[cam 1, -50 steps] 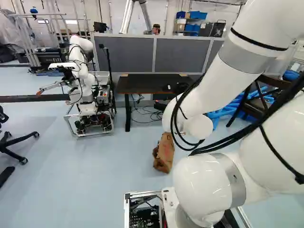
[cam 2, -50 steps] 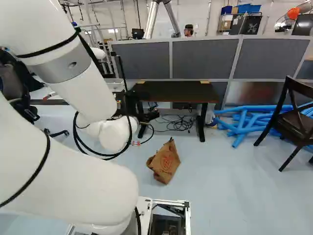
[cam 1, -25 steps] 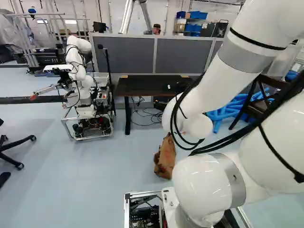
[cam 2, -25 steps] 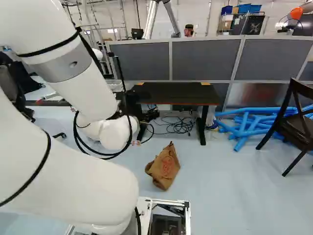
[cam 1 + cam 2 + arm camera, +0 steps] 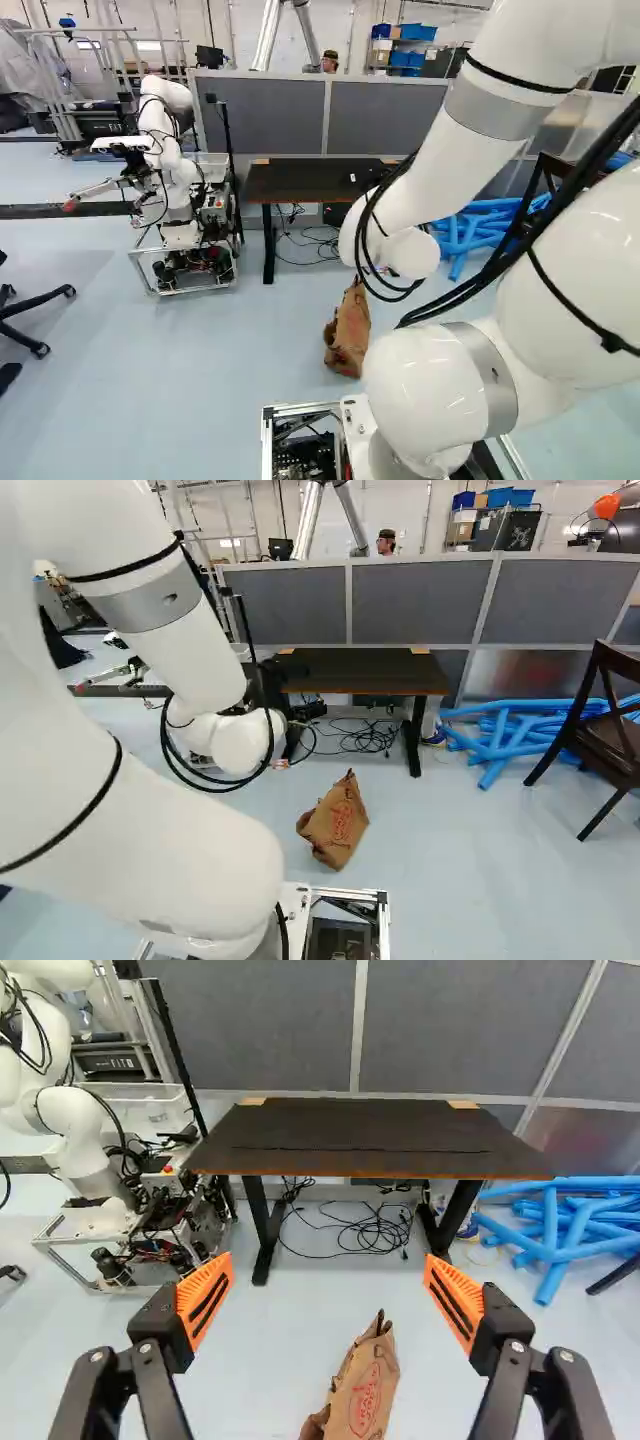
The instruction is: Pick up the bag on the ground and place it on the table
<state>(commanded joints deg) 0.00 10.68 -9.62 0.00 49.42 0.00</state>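
- At the left edge of the left base view, the dark legs of a wheeled chair (image 5: 40, 299) stand on the floor (image 5: 130, 380).
- At its upper left is another robot (image 5: 180, 205), on a wheeled frame.
- At upper centre stands the dark worktop (image 5: 310, 180), before a grey partition (image 5: 270, 115), with loose black cables (image 5: 368, 736) beneath.
- Just below centre, the brown paper bag (image 5: 347, 335) rests on the floor, nearer than the worktop.
- The tool (image 5: 280, 764) is spread wide; the wrist view shows the bag in the gap between its orange pads (image 5: 205, 1300), touching neither.
- The white arm (image 5: 430, 185) fills the right side, black hoses looping from it.
- Beyond it at upper right lie blue tubes (image 5: 500, 735), beside a dark chair (image 5: 605, 740).
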